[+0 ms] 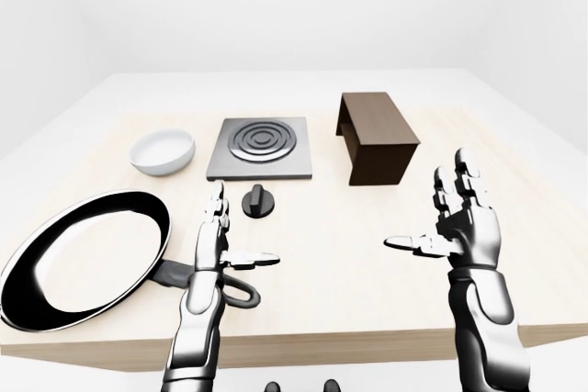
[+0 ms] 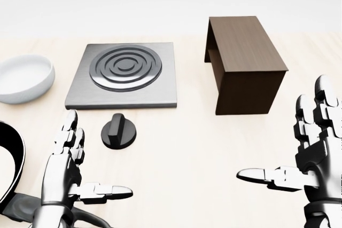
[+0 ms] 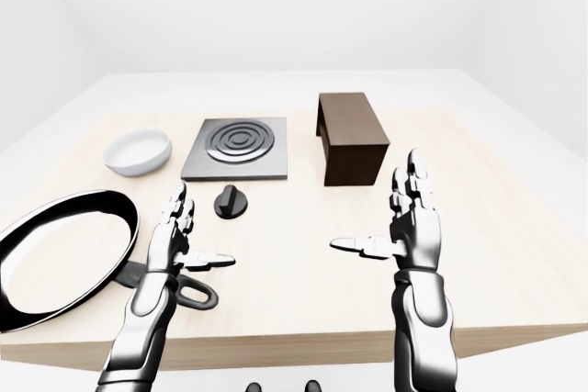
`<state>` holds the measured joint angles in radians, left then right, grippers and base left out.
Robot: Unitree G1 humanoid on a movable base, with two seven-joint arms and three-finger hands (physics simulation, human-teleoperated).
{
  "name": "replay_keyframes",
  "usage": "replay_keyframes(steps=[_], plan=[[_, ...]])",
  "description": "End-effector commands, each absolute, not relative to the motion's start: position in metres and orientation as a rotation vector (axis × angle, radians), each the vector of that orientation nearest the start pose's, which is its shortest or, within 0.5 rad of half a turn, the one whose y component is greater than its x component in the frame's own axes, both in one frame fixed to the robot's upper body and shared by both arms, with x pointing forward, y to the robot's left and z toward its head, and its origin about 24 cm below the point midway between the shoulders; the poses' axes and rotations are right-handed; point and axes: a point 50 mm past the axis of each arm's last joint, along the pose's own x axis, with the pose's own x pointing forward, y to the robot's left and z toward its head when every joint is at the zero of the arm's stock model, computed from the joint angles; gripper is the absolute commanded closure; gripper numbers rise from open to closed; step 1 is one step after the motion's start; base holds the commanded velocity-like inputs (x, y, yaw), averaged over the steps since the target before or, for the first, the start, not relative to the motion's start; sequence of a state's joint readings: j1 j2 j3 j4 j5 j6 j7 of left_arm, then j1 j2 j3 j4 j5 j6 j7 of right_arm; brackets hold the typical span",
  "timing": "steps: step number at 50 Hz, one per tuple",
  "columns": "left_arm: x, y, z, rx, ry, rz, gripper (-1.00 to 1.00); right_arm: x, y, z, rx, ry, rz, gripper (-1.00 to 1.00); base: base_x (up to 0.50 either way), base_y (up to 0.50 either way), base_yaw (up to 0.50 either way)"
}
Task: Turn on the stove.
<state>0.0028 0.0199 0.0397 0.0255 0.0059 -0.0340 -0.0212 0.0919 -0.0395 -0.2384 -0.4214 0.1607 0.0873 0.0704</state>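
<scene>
Across the middle of the left-eye view lies a pale wooden table, and on it, toward upper centre, sits the stove — a flat grey square plate with dark concentric rings. Just below the plate's lower edge, apart from it, stands its black round knob, a raised bar across its top; in the head view it sits at centre left.

Directly left of the stove, a white bowl rests on the table; its inside looks bare. Lower left, a large black frying pan lies flat, its glossy inside showing only white reflections, and its dark handle runs right to a looped end under the left arm.

Right of the stove stands a dark brown wooden box-like stand, open on its left side — nothing can be made out within the shadowed opening.

The left hand hovers below and left of the knob, not touching it, fingers stretched upward and thumb pointing right: spread, gripping nothing. The right hand is at the right of the head view, well apart from the knob, fingers likewise straight up and thumb pointing left, also spread and empty. Both metallic forearms rise from the bottom edge of the eye views.
</scene>
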Motion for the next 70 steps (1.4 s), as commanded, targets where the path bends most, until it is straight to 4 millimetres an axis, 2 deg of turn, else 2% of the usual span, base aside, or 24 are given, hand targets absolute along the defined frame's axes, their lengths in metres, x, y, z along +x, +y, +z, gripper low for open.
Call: replay_keyframes(steps=[1, 38, 51, 70], plan=[[0.253, 0.162, 0.036, 0.026, -0.004, 0.021, -1.00, 0.221, -0.208, 0.111, 0.051, -0.258, -0.132, -1.00, 0.21, 0.00, 0.00], [0.254, 0.158, 0.033, 0.040, -0.003, 0.017, -1.00, 0.219, -0.206, 0.103, 0.037, -0.223, -0.123, -1.00, 0.18, 0.00, 0.00], [0.276, 0.155, 0.033, 0.047, 0.013, 0.021, -1.00, 0.219, -0.205, 0.104, 0.045, -0.228, -0.112, -1.00, 0.00, 0.00, 0.00], [0.276, 0.142, -0.002, 0.061, 0.157, -0.034, -1.00, 0.218, -0.206, 0.104, 0.052, -0.226, -0.112, -1.00, 0.00, 0.00, 0.00]])
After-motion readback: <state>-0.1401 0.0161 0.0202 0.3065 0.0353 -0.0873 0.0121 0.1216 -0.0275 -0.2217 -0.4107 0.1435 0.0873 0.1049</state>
